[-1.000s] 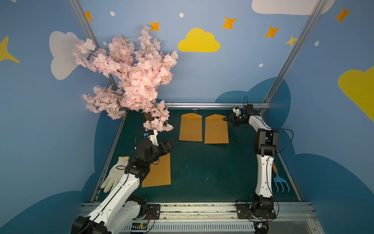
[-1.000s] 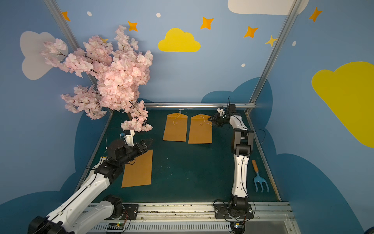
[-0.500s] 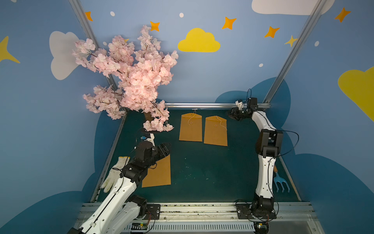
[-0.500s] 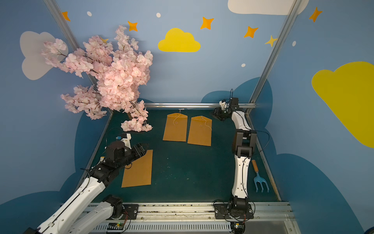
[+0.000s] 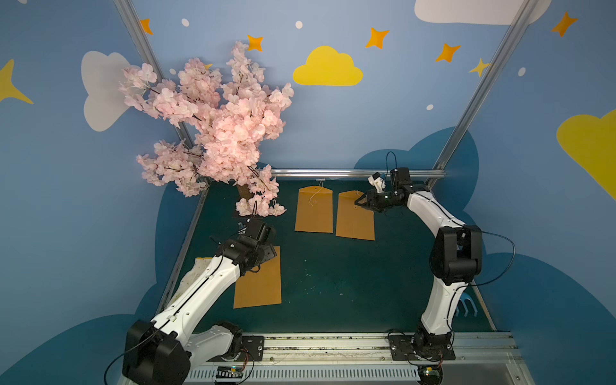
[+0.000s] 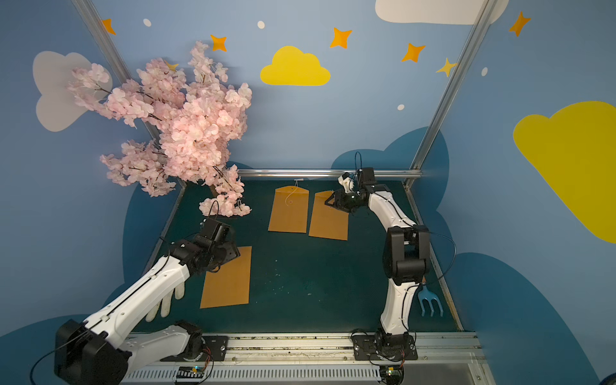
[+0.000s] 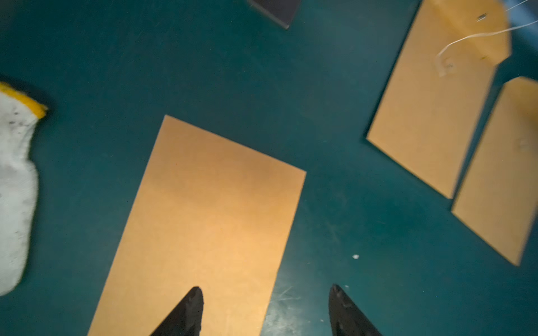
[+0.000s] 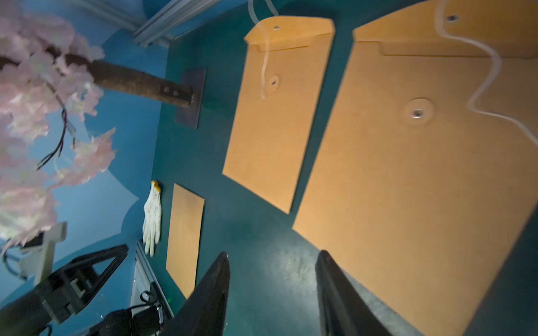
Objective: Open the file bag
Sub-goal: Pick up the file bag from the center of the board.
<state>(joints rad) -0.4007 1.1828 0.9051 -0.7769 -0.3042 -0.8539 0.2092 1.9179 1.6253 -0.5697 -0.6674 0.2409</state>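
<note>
- Right file bag (image 5: pixel 355 215) (image 6: pixel 328 216) (image 8: pixel 407 174): brown kraft, flat on the green mat (image 5: pixel 333 283) at the far side, flap end toward the back rail. The flap is open. A white string (image 8: pixel 489 72) runs loose past the flap rivet and curls beside the round closure disc (image 8: pixel 418 112), not wound on it.
- Middle file bag (image 5: pixel 314 208) (image 6: pixel 288 210) (image 8: pixel 276 116) (image 7: pixel 431 101): same type, just beside it on the left, apart by a thin strip of mat. Its string is also loose.
- Near file bag (image 5: pixel 260 283) (image 6: pixel 228 280) (image 7: pixel 209 218): plain face up, well apart from the other 2, on the left half of the mat.
- Around: pink blossom tree (image 5: pixel 226 133) at the far left corner, its branches hanging over that corner. White glove (image 6: pixel 166 303) (image 7: pixel 14 189) at the left edge, blue rake (image 6: pixel 430 301) at the right edge. Nothing lies on the 3 bags.
- Right gripper (image 5: pixel 357 202) (image 8: pixel 272 254): at the right file bag's flap end, on its right edge. Jaws are parted about halfway with only mat between them, and 1 finger overlaps the bag's edge. We cannot tell whether it touches.
- Left gripper (image 7: pixel 265 287): jaws spread wide and empty, over the far end of the near file bag.
</note>
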